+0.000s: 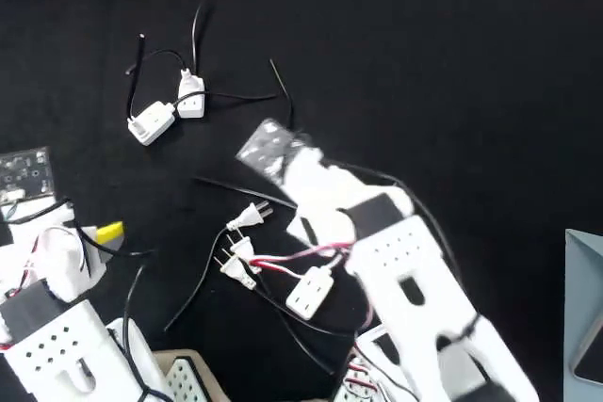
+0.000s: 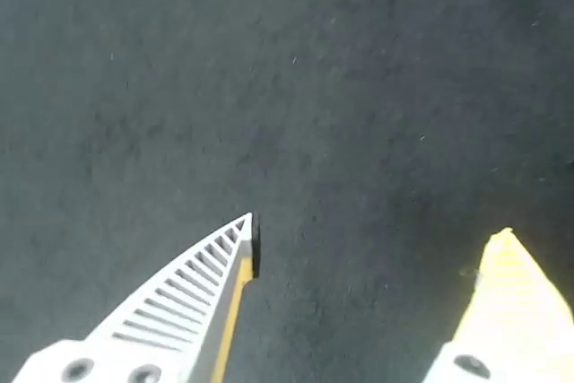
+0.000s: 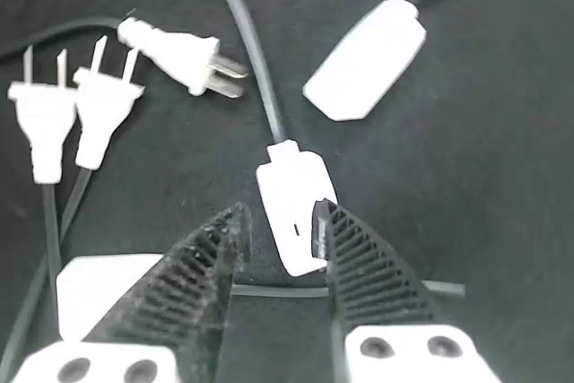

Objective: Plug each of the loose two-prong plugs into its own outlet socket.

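Observation:
Three white two-prong plugs (image 1: 250, 217) (image 1: 242, 248) (image 1: 236, 270) lie together mid-table on a black cloth, also seen as plugs (image 3: 179, 51) (image 3: 108, 100) (image 3: 40, 118). One white outlet socket (image 1: 311, 291) lies right of them. Two more sockets (image 1: 151, 122) (image 1: 191, 96) lie at the far left. My right gripper (image 3: 273, 221) is open, its black fingers either side of the near end of a socket (image 3: 291, 204). Another socket (image 3: 368, 60) lies beyond. The right arm (image 1: 377, 223) covers the table's middle. My left gripper (image 2: 372, 239) (image 1: 105, 235) is open over bare cloth.
Black cords (image 1: 236, 190) trail across the cloth around the plugs. A black circuit board (image 1: 26, 171) sits at the left edge and a grey box (image 1: 584, 308) at the right edge. A perforated white piece (image 1: 188, 378) is at the front.

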### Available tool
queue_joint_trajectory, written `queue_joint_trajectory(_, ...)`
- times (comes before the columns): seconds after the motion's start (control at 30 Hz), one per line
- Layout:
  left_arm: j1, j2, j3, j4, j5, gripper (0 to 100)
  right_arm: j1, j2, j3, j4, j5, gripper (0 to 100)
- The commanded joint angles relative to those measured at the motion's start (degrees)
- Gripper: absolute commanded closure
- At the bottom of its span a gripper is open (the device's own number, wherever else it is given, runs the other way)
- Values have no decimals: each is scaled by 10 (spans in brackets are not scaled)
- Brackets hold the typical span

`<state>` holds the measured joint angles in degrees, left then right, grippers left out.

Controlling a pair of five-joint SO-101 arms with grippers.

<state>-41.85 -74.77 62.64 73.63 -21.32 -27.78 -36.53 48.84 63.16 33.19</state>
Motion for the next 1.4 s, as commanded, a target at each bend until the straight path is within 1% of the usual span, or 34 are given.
queue_joint_trajectory(0.0,-15,-4,29,-20,7,622,-27,44,-64,-3,69,868)
queue_joint_trajectory(0.1,-16,-4,62,-44,10,622,-49,95,-109,-1,111,868)
queue_joint_trajectory(0.17,-16,-4,81,-58,32,622,-65,136,-138,2,126,868)
queue_joint_trajectory(0.37,-16,-4,130,-89,82,622,-111,250,-204,3,128,868)
queue_joint_trajectory(0.53,-16,-4,156,-91,82,622,-137,309,-233,0,139,867)
queue_joint_trajectory(0.7,-17,-4,172,-92,80,622,-135,367,-276,3,139,786)
queue_joint_trajectory(0.9,-17,-4,175,-92,79,622,-137,427,-298,4,180,812)
queue_joint_trajectory(1.17,-16,-4,175,-92,79,622,-138,479,-300,2,182,812)
queue_joint_trajectory(1.3,-16,-4,179,-92,79,622,-144,508,-330,3,182,812)
queue_joint_trajectory(1.37,-16,-4,186,-105,79,622,-144,524,-340,3,182,814)
